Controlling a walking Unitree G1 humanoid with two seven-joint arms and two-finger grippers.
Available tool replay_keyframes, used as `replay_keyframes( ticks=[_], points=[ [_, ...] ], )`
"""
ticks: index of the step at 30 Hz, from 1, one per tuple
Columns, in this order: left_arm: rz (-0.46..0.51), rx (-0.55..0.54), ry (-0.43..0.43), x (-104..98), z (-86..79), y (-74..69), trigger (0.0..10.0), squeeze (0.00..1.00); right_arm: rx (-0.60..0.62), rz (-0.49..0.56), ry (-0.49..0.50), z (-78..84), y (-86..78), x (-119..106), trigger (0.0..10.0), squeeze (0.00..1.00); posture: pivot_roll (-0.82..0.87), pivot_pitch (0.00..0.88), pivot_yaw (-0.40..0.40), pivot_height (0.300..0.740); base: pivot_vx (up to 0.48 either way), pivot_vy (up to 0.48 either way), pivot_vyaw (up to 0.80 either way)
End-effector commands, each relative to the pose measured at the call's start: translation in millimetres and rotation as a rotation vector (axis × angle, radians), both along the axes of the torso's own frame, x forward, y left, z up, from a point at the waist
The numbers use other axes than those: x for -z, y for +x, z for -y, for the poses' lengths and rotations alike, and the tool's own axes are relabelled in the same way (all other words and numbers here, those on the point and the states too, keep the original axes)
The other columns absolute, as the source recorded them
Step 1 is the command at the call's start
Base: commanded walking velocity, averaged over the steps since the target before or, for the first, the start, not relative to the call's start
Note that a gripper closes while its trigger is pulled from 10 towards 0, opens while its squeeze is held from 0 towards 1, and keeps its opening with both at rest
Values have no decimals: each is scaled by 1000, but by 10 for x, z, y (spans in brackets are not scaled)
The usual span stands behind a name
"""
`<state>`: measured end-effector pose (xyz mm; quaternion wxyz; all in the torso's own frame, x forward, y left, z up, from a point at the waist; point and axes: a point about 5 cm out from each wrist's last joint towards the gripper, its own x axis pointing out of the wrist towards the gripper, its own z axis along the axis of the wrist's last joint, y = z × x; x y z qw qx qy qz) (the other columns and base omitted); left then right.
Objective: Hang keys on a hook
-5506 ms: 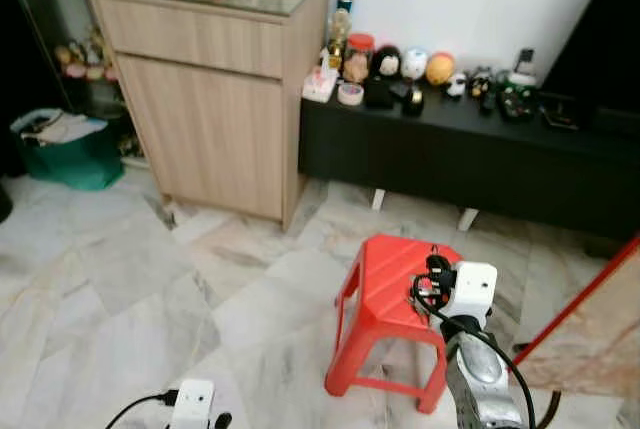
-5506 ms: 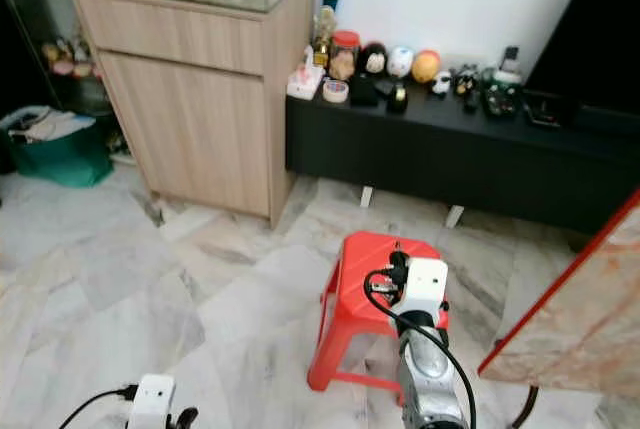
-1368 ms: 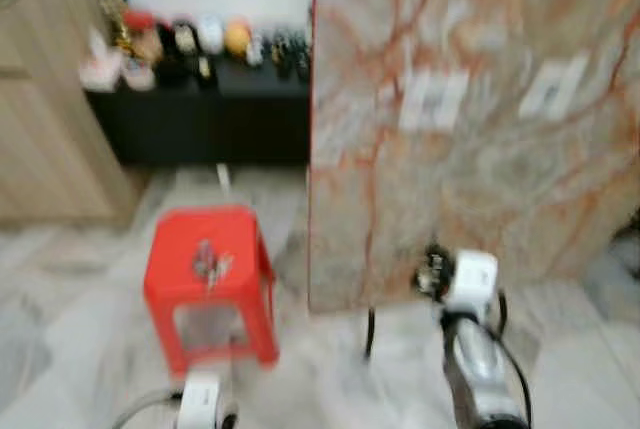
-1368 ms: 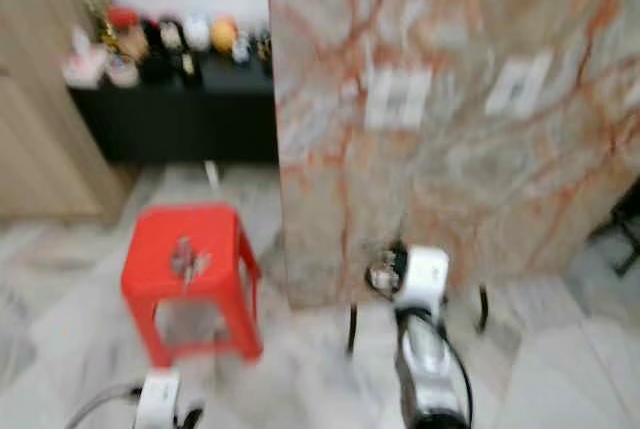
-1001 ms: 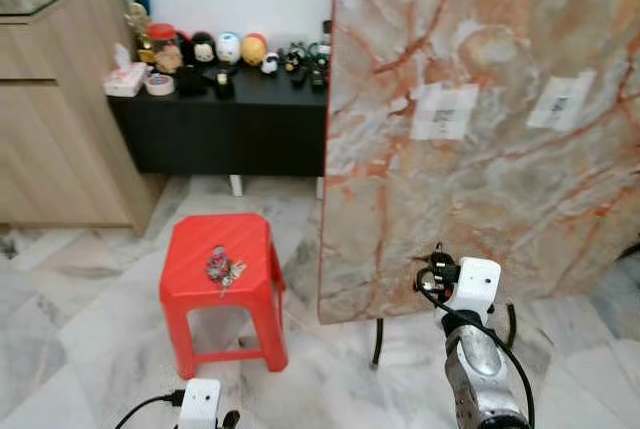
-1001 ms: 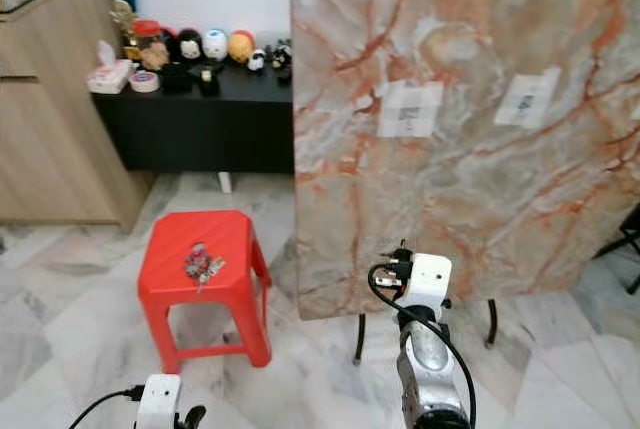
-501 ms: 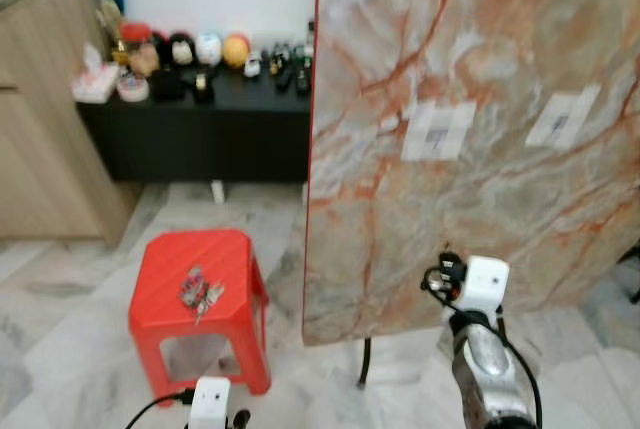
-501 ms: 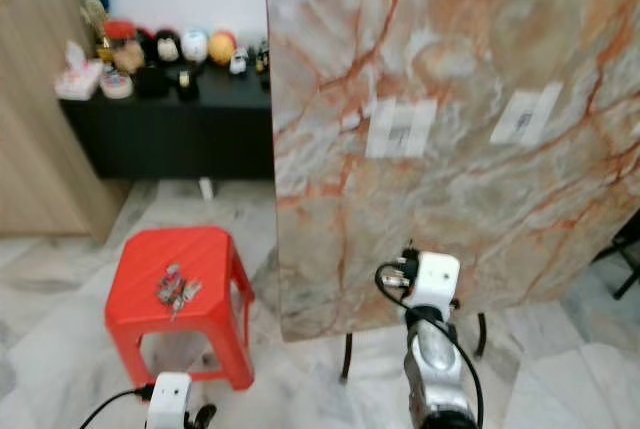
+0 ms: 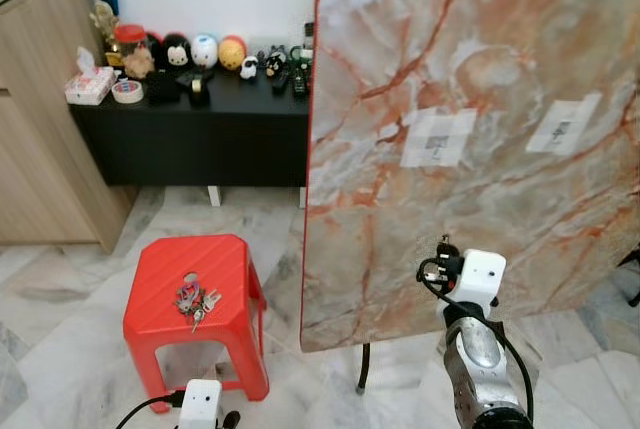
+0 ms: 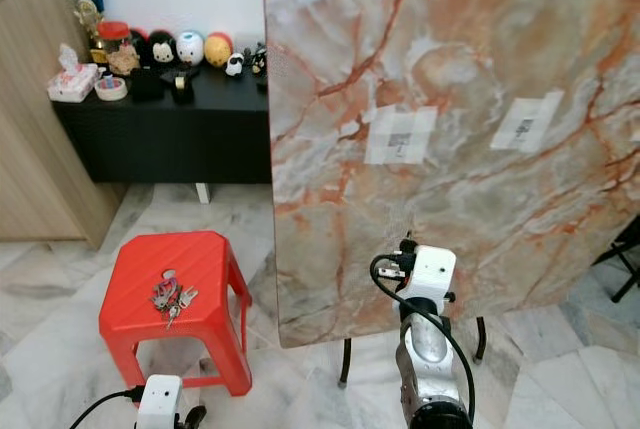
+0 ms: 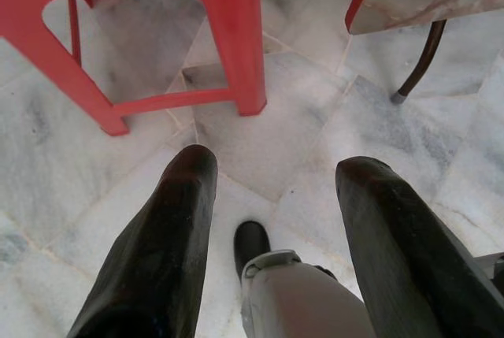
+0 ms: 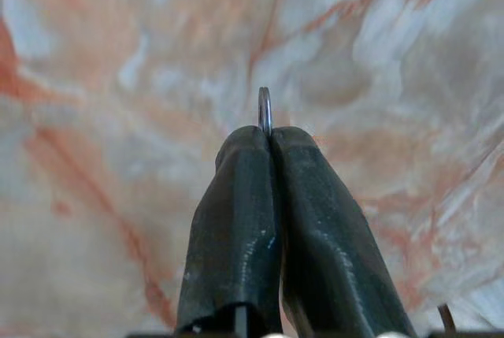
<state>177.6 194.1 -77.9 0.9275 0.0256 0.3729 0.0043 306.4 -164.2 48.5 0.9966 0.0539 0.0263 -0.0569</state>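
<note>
Keys (image 9: 193, 301): a small bunch lying loose on the seat of the red stool (image 9: 160, 274), a little toward its front edge.
Red stool: stands on the pale marble floor (image 9: 50, 279), just left of the tipped-up tabletop and in front of the black bench.
Marble tabletop (image 9: 470, 139): a large slab with orange veins and a red rim, standing on edge on thin dark legs; two pale labels stuck to its face.
Right gripper (image 12: 268, 137): raised in front of the lower part of the slab, fingers pressed flat together. A thin metal ring (image 12: 264, 109) sticks out from between the tips; what it belongs to is hard to make out, perhaps a hook or a key ring.
Left gripper (image 11: 272, 176): about as high as the stool's seat, pointing down near the stool's legs, its two black fingers spread wide with nothing between them.
Black bench (image 9: 190, 129): against the white wall, carrying a row of small round figures, a tissue box and a roll of tape.
Wooden cabinet (image 9: 40, 149): at the far left, beside the bench.
</note>
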Motion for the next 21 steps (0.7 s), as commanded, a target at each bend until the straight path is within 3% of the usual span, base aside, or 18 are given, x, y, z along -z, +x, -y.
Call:
replay_keyframes(
  ticks=[1, 11, 21],
  points=[
    [-29, 7, -5, 31, 19, -43, 10000, 0, 3, 52, -8, 35, 74, -129, 10000, 0, 66, 0, -81, 740, 0, 0, 0],
    [-35, 2, -8, 37, 15, -53, 10000, 0, -9, 1, -17, 46, -87, 47, 10000, 0, 66, 0, -83, 740, 0, 0, 0],
    [-41, 1, 2, 43, -19, -77, 10000, 0, 8, 11, -60, 214, -467, 151, 10000, 0, 67, 0, -84, 740, 0, 0, 0]
  ],
)
